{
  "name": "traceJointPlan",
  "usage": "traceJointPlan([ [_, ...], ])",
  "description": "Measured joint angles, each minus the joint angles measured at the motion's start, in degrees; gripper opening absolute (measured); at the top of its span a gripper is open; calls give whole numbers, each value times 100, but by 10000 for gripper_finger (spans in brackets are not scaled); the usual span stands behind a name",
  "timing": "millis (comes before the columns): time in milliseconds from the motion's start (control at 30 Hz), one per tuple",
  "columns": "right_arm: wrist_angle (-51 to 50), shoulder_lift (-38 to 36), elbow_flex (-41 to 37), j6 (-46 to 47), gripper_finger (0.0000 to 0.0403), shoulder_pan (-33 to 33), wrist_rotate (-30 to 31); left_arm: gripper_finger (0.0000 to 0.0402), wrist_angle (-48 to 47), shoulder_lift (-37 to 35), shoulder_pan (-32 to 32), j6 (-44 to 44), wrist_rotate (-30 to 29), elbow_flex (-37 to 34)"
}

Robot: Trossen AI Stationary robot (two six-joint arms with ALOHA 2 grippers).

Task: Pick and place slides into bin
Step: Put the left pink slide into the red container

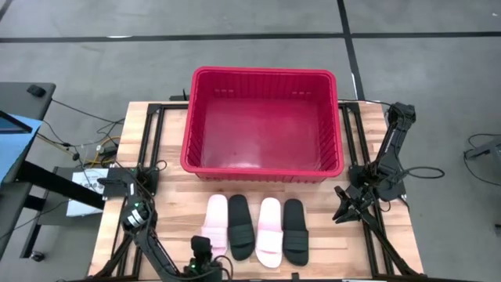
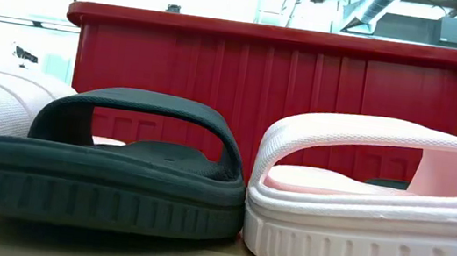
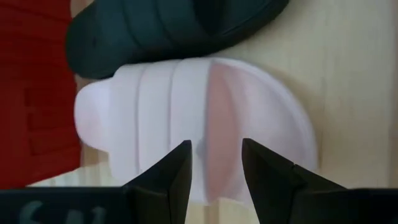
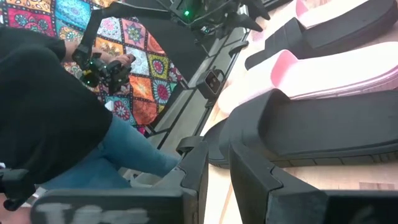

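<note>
Four slides lie side by side on their soles near the table's front edge: a pink one point(image 1: 216, 223), a black one point(image 1: 240, 227), a pink one point(image 1: 270, 231) and a black one point(image 1: 294, 229). The red bin point(image 1: 262, 164) stands behind them. My left gripper point(image 3: 214, 168) is open at the front edge point(image 1: 202, 249), over the leftmost pink slide point(image 3: 186, 124), with a black slide point(image 3: 168, 31) beside it. My right gripper point(image 4: 219, 174) waits at the table's right point(image 1: 344, 207), narrowly open and empty, pointing toward the rightmost black slide point(image 4: 323, 130).
The bin's near wall point(image 2: 271, 72) rises right behind the slides point(image 2: 99, 173). Dark frame rails point(image 1: 149, 149) run along both sides of the table. A person in a dark top and jeans point(image 4: 74, 124) sits beyond the table on a patterned rug.
</note>
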Motion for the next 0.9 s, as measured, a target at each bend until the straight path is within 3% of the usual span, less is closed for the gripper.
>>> traceJointPlan([
  [900, 2, 0, 1, 0, 57, -2, -1, 132, -198, -9, 325, -71, 331, -179],
])
